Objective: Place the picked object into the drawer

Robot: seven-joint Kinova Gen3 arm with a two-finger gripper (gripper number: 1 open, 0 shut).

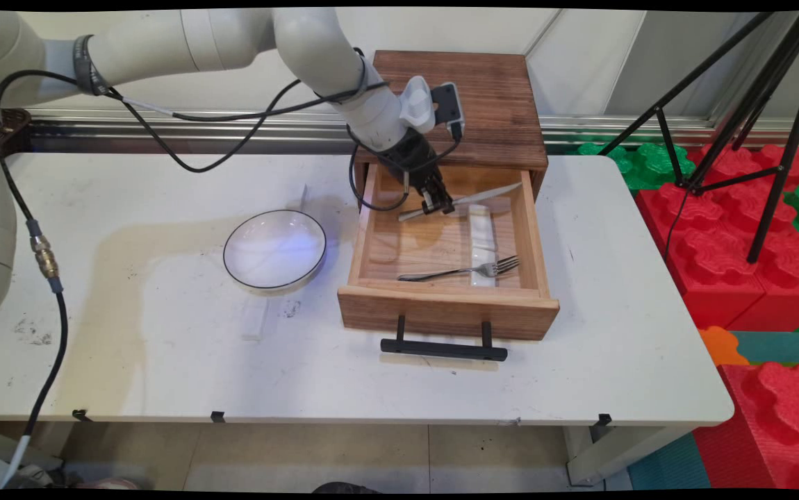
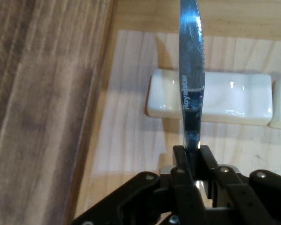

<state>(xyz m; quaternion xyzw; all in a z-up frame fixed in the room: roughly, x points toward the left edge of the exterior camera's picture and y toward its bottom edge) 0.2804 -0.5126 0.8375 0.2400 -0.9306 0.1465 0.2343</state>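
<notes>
In the main view the gripper (image 1: pixel 439 206) is inside the open wooden drawer (image 1: pixel 441 305) and is closed on a table knife (image 1: pixel 483 196), while a white cutlery rest (image 1: pixel 481 228) lies just under the hand, a fork (image 1: pixel 465 270) lies nearer the drawer front with its tines on a second rest, and a black-rimmed white bowl (image 1: pixel 274 248) stands on the table (image 1: pixel 163 361) beside the drawer, well apart from the hand. In the hand view the two fingers (image 2: pixel 180 159) pinch the knife (image 2: pixel 191 84) between them, and its serrated blade points straight away from the hand, crossing above the white rest (image 2: pixel 234 98), with the dark wooden cabinet close on the left of the hand.
</notes>
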